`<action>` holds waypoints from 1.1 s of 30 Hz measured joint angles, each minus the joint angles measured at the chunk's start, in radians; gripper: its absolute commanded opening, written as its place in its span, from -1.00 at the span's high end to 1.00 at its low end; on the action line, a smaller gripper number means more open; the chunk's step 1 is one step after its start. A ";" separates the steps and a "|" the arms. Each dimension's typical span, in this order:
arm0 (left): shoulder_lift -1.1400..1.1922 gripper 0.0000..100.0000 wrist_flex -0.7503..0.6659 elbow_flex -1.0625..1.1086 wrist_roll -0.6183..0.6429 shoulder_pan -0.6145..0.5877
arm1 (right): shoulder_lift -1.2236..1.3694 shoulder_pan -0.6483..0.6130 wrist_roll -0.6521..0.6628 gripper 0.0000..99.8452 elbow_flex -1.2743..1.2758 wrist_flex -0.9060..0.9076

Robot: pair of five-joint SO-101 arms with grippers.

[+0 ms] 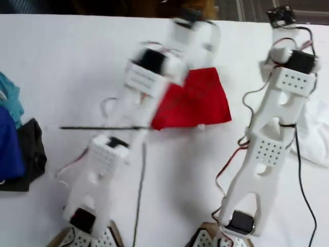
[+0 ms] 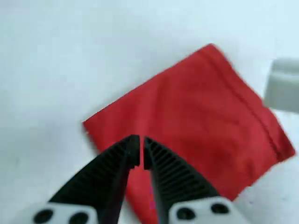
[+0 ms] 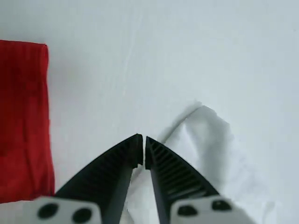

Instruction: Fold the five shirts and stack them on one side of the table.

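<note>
Left wrist view: the left arm's jaws are drawn together, with a thin slit between their tips and nothing caught in it. They hang over the red shirt [image 2: 201, 116], tips above the cloth close to one of its corners. Whether they touch it I cannot tell. The shirt lies flat on the white tabletop [image 2: 70, 51] as a folded rectangle, and the part nearest the camera is hidden behind the jaws. A pale grey block [image 2: 282, 84] is cut off at the frame edge beside the shirt, and what it is cannot be made out.

Right wrist view: the right arm's jaws are likewise together and hold nothing. Their tips sit above the edge of a white shirt [image 3: 208, 154], which is rumpled and hard to tell from the tabletop. The jaws cover part of it. The red shirt [image 3: 23, 116] lies off to one side, apart from the jaws and from the white cloth, and is cut off by the frame.

High view: the red shirt [image 1: 198, 100] lies between the two arms on the far half of the tabletop, one side hidden under the left arm [image 1: 146, 77]. The white shirt [image 1: 316, 128] lies at the tabletop's edge by the right arm [image 1: 288, 82], partly behind it and cut off. At the opposite edge a teal shirt [image 1: 13, 98], a blue shirt [image 1: 9, 146] and a dark shirt [image 1: 32, 149] lie heaped together, each cut off by the frame.
</note>
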 measured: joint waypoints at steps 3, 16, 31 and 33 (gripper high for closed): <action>0.071 0.95 0.020 -0.006 0.144 -0.121 | 0.000 -0.083 -0.046 0.96 0.008 0.000; 0.382 0.95 -0.034 -0.009 0.206 -0.147 | 0.195 -0.287 -0.064 0.96 0.026 -0.336; 0.404 0.95 -0.072 -0.018 0.210 -0.147 | 0.502 -0.279 0.184 0.96 0.026 -0.707; 0.404 0.95 -0.072 -0.018 0.210 -0.147 | 0.503 -0.279 0.206 0.96 0.008 -0.713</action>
